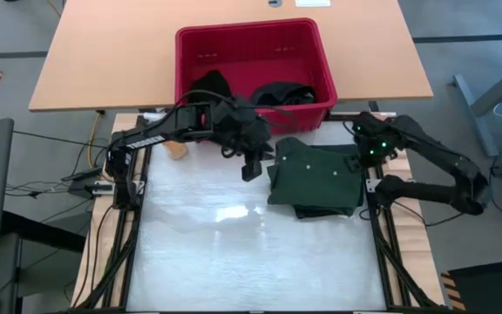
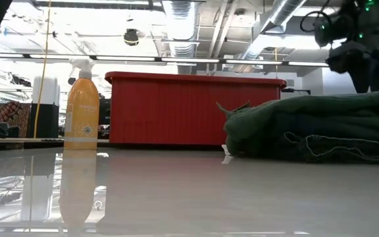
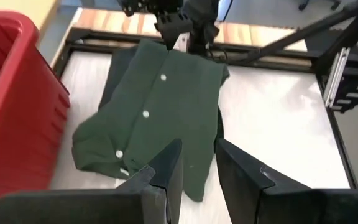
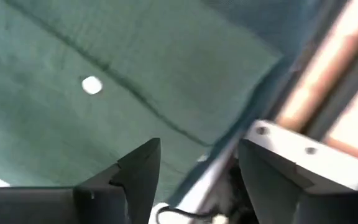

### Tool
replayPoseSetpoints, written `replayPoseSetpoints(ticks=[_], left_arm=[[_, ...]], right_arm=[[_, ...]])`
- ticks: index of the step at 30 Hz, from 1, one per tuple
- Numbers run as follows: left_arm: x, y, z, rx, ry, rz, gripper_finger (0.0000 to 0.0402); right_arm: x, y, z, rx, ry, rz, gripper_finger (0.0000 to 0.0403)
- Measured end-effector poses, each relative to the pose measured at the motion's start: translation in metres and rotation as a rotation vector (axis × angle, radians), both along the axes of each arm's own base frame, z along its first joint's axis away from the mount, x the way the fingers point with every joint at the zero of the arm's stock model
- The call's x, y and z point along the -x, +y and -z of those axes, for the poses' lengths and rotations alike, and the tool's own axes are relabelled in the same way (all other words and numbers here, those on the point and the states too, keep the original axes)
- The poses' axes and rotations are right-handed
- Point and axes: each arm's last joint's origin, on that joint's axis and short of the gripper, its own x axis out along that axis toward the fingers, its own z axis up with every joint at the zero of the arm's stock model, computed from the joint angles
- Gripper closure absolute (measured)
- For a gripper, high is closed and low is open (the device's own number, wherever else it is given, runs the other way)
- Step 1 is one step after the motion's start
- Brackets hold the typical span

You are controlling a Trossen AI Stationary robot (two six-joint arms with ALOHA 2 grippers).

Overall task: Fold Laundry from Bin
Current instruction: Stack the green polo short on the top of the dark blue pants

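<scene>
A dark olive-green buttoned piece lies folded on the table's right half, on top of a black cloth. It also shows in the left wrist view and the low view. The red bin stands at the far edge with dark garments inside. My left gripper is open and raised over the green piece's left edge. My right gripper is open over the piece's far right edge, and it also shows in the left wrist view. My right gripper stands open, pointing down at the green piece's far right edge. I cannot tell whether its fingers touch the cloth. My left gripper touches nothing.
An orange spray bottle stands on the table's far left, near the bin's left corner. The table's bare white surface spreads across the near half. The table frame's rails run along both sides.
</scene>
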Motion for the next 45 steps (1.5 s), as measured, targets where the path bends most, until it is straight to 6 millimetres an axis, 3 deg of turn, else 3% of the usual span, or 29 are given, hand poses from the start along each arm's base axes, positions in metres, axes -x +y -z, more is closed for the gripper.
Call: replayPoseSetpoints(ticks=[4, 9, 19, 22, 25, 27, 29, 39, 45], left_arm=[[0.0, -0.002, 0.002, -0.011, 0.014, -0.007, 0.0318], [0.0, 0.0, 0.001, -0.023, 0.006, -0.025, 0.0318], [0.0, 0.0, 0.001, -0.024, 0.004, -0.025, 0.0318], [0.0, 0.0, 0.002, -0.023, 0.015, -0.025, 0.0318], [0.001, 0.0, 0.002, -0.022, 0.027, -0.025, 0.0318], [0.001, 0.0, 0.003, -0.021, 0.032, -0.025, 0.0318], [0.001, 0.0, 0.003, -0.024, 0.031, -0.024, 0.0318], [-0.001, 0.005, 0.0, -0.039, -0.006, -0.033, 0.0318], [-0.002, 0.005, -0.002, -0.038, -0.023, -0.029, 0.0318]], right_arm=[[0.003, -0.003, 0.018, -0.009, -0.036, 0.017, 0.0157], [-0.003, -0.011, 0.019, 0.03, -0.074, 0.004, 0.0157], [-0.018, -0.029, 0.052, -0.055, 0.099, -0.104, 0.016], [-0.022, -0.029, 0.057, -0.071, 0.114, -0.155, 0.0188], [-0.025, -0.026, 0.056, -0.056, 0.118, -0.201, 0.0268], [-0.025, -0.023, 0.054, -0.039, 0.113, -0.219, 0.0342], [-0.025, -0.02, 0.047, -0.022, 0.102, -0.231, 0.038], [-0.026, -0.012, -0.03, 0.232, 0.327, -0.38, 0.0381], [-0.028, -0.017, -0.034, 0.238, 0.393, -0.419, 0.0374]])
